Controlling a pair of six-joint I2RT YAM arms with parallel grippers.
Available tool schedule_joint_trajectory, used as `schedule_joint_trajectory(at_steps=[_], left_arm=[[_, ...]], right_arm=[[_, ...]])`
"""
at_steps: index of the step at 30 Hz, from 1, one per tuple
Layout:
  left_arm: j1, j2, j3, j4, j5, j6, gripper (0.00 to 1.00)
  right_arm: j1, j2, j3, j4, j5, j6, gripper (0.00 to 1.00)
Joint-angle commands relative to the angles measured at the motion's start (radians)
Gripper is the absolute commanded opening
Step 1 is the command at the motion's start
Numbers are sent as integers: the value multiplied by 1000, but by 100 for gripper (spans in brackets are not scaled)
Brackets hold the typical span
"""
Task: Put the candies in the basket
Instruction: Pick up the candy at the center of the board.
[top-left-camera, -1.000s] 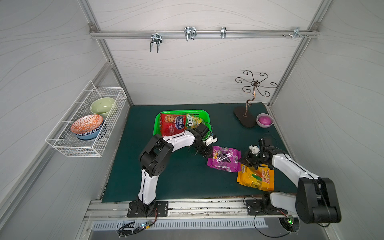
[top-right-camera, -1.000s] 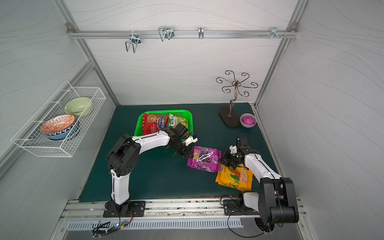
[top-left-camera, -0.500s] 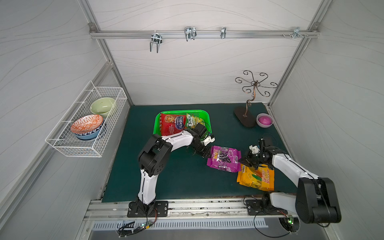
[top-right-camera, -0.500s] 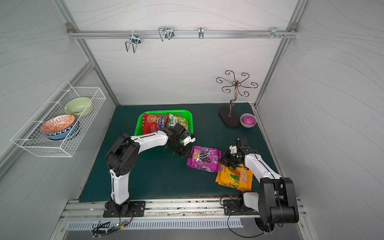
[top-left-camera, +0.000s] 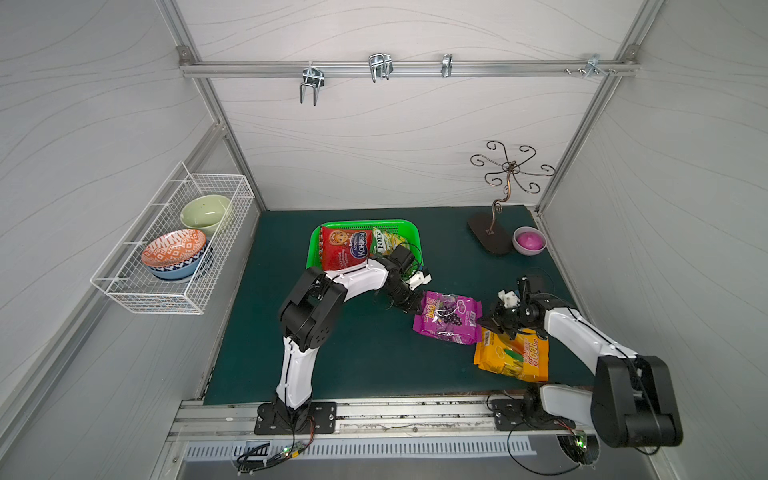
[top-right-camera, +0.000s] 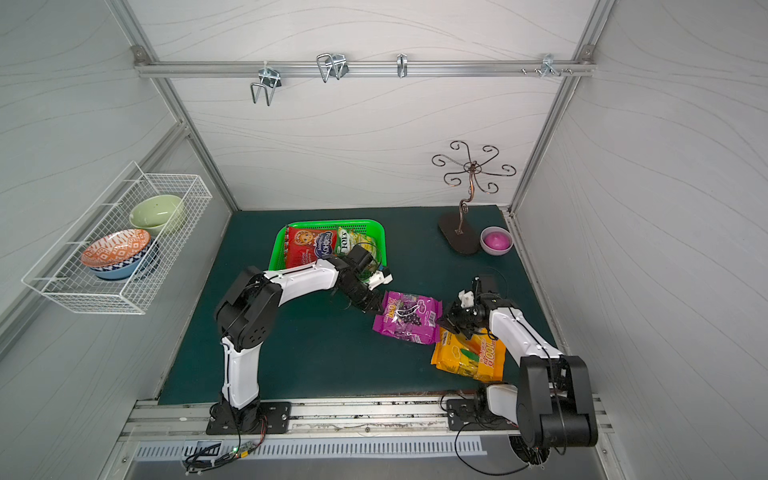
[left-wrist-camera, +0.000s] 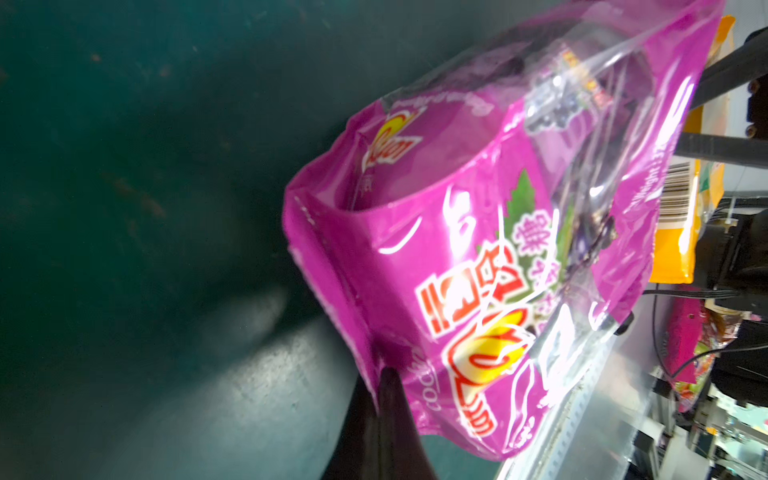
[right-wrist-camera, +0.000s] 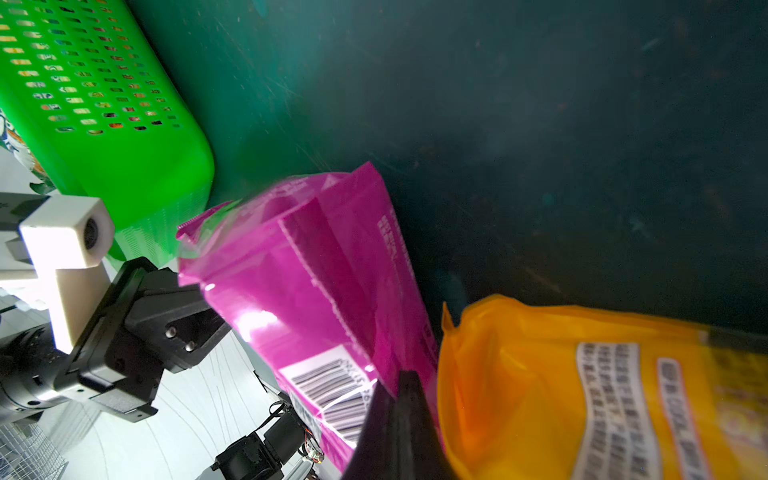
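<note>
Pale grey walls (top-left-camera: 415, 145) with a wavy grain box in the dark green counter (top-left-camera: 353, 365) (the light is even, the shadows soft). An aluminium rail (top-left-camera: 498, 70) with metal hooks (top-left-camera: 379, 68) crosses the back wall. A white wire basket (top-left-camera: 158, 301) hangs on a side wall. A scrolled metal stand (top-left-camera: 490, 241) is in the far corner.

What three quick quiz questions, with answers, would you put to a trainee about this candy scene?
1. True or false: the purple bag lies in the basket.
2. Where is the yellow bag? A in the basket; B on the mat by the right arm; C gripped by the left end effector.
3. Fill in: the left end effector is shut on the ___ bag.
Key: 1 false, it is outside the basket; 2 B; 3 purple.
</note>
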Motion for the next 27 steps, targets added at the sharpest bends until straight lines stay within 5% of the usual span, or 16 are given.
schedule_joint_trajectory(at_steps=[1,17,27], left_arm=[[22,-3,74,-23,32,13,0],[89,-202,194,-292,109,-8,0],[229,-294,364,-444,68,20,0]], right_arm=[[25,-44,8,18,-11,-18,0],[115,-276,152,-65,25,11,0],[238,-104,470,-57,69,-47,0]])
